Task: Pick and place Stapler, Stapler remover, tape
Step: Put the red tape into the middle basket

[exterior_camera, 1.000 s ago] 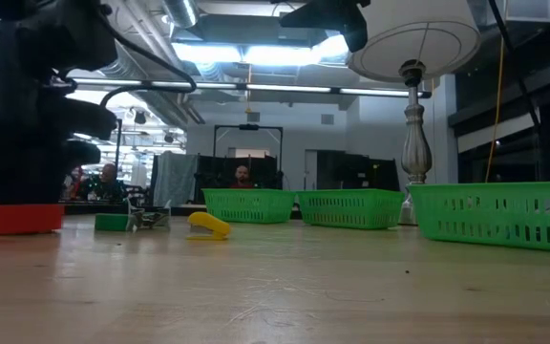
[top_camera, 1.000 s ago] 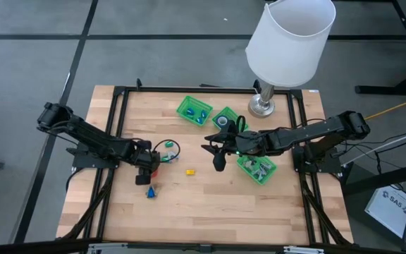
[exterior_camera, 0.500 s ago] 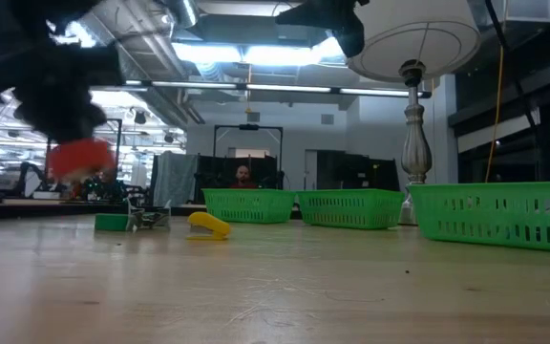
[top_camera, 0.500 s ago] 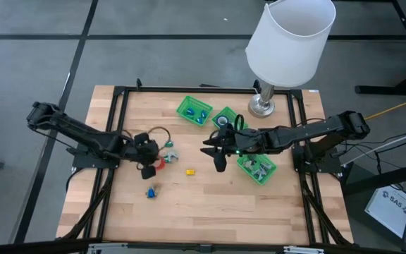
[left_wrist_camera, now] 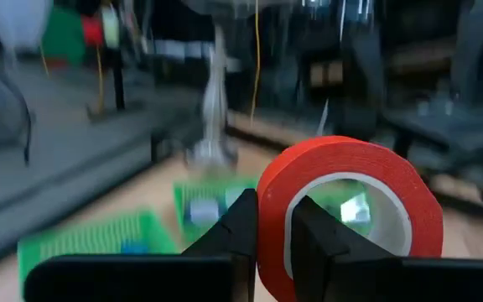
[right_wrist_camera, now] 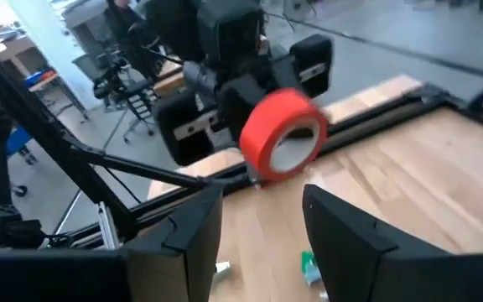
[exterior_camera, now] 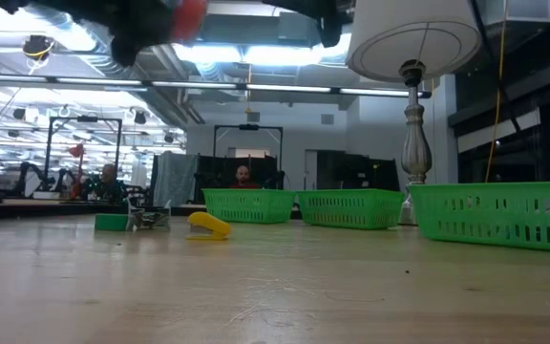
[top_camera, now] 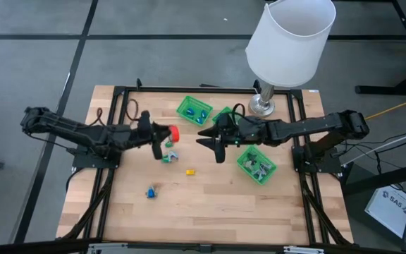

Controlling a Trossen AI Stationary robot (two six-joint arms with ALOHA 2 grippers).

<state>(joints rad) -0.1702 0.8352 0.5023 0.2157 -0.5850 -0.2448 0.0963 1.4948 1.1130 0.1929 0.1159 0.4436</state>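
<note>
overhead, 3 green trays [top_camera: 193,109] and 1 red tape roll [top_camera: 173,132] aloft.

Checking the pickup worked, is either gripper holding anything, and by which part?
The left gripper holds the red tape roll, pinching its ring wall. The right gripper is open, holding nothing.

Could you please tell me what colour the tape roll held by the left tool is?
Red, with a white core; the left wrist view shows it best.
</note>
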